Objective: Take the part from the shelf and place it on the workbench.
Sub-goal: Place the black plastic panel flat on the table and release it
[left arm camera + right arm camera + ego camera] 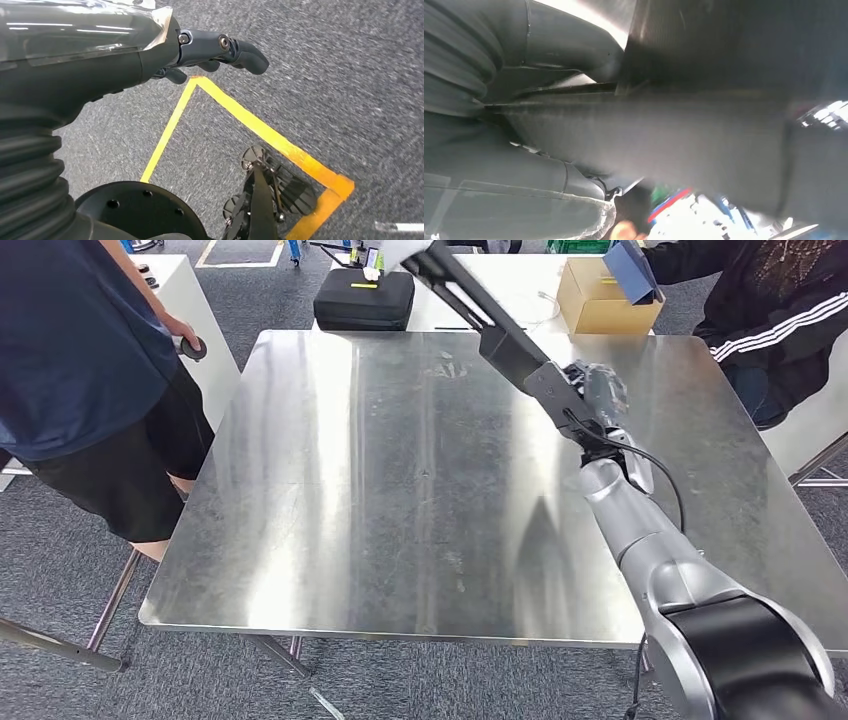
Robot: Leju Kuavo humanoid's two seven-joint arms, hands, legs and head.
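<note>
I have the long black part [490,320] clasped in my right hand [597,400] above the steel counter [400,490], not yet set down, while my left hand [210,52] hangs empty with fingers loosely curled.

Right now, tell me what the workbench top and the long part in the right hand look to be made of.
Workbench: apparently bare sheet metal, likely steel, with a brushed, scuffed finish; it throws streaky mirror-like reflections. Long black part, held by the right hand: matte black, faintly grained up close, possibly plastic or composite; the look leaves it open.
</note>
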